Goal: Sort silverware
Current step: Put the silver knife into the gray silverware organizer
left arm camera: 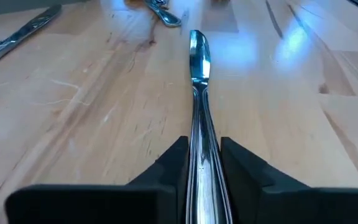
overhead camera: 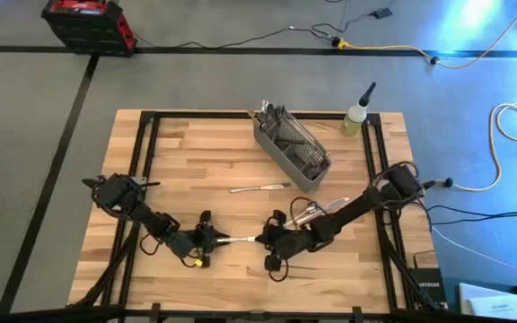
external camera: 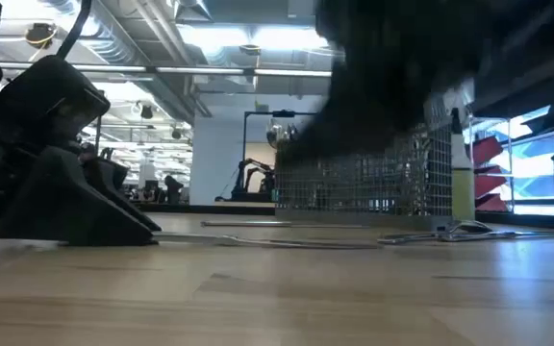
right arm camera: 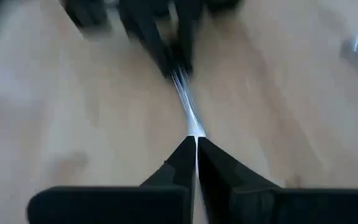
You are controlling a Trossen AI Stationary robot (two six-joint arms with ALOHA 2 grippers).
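Only the left hand (left arm camera: 202,171) grips a knife, by its handle; the right hand (right arm camera: 196,155) is above it.

no text, label or number is legible here except NETGEAR on the black device beside the table.

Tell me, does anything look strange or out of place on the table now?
Yes. One knife is gripped at one end: the left end effector holds its handle, the right end effector is above it. Another utensil lies loose beside the mesh basket.
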